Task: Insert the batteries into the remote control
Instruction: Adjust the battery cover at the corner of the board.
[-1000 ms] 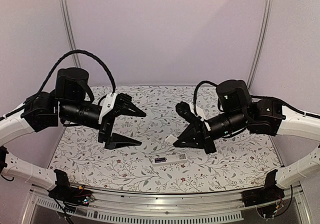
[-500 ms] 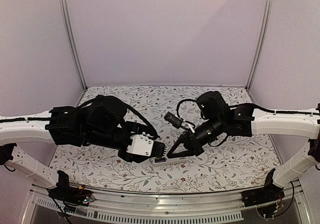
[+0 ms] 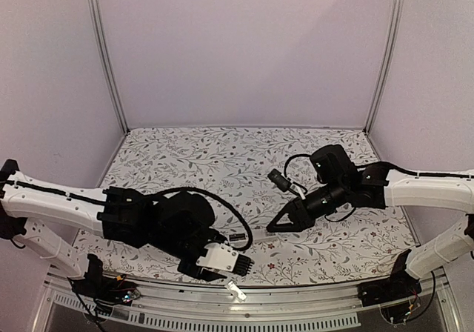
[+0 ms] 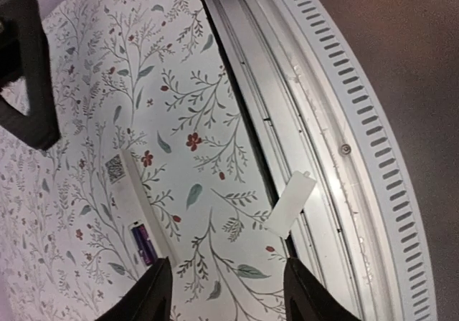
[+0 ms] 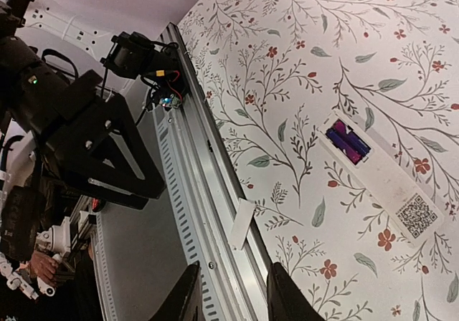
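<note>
Though small from overhead, batteries [image 5: 349,142] show

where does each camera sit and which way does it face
top external: above, behind the bases, facing the table; left arm and right arm show.
left wrist: looks down past the left gripper at the table's near edge.
right wrist: past the right gripper at that edge; left arm shows.
both wrist views share the remote control, batteries and cover.
</note>
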Robot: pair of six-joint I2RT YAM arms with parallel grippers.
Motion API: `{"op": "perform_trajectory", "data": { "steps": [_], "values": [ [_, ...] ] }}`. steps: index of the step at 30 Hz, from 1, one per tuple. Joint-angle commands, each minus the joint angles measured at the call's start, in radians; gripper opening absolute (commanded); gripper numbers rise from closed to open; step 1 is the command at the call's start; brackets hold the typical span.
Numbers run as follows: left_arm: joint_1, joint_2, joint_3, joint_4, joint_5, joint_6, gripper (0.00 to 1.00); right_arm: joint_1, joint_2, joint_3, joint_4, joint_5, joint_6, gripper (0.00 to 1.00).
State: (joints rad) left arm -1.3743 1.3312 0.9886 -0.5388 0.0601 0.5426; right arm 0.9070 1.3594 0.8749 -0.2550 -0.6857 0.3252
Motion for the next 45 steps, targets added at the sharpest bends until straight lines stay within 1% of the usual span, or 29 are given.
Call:
{"op": "perform_trajectory", "data": {
  "steps": [1,6,10,14,18,22,28,33,37,40,45],
  "values": [
    [-0.067,0.071,-0.051,-0.027,0.059,-0.12,0.5,-0.051,-0.076,-0.063,-0.028,0.067,0.01,0.32],
    [-0.072,0.2,-0.049,0.007,0.116,-0.099,0.47,-0.08,-0.12,-0.086,-0.028,0.071,0.018,0.32],
    [-0.065,0.347,0.015,-0.038,0.181,-0.066,0.43,-0.09,-0.131,-0.09,-0.034,0.07,0.02,0.31],
    [-0.058,0.431,0.033,-0.036,0.169,-0.045,0.49,-0.105,-0.152,-0.106,-0.033,0.062,0.024,0.32],
    [-0.042,0.443,0.039,-0.019,0.159,-0.029,0.55,-0.111,-0.165,-0.112,-0.034,0.058,0.024,0.32],
    [-0.029,0.445,0.05,-0.015,0.142,-0.022,0.55,-0.115,-0.162,-0.113,-0.033,0.055,0.022,0.32],
    [0.035,0.445,0.044,-0.001,0.115,-0.048,0.54,-0.119,-0.155,-0.114,-0.034,0.054,0.014,0.32],
    [0.077,0.428,0.046,-0.005,0.109,-0.064,0.49,-0.123,-0.155,-0.116,-0.034,0.056,0.015,0.32],
    [0.084,0.376,0.031,0.016,0.127,-0.082,0.48,-0.125,-0.158,-0.117,-0.035,0.054,0.015,0.32],
    [0.084,0.352,0.034,0.039,0.14,-0.096,0.45,-0.125,-0.158,-0.117,-0.033,0.055,0.015,0.32],
    [0.087,0.399,0.071,0.041,0.132,-0.094,0.42,-0.127,-0.154,-0.116,-0.033,0.054,0.015,0.31]
  ]
}}
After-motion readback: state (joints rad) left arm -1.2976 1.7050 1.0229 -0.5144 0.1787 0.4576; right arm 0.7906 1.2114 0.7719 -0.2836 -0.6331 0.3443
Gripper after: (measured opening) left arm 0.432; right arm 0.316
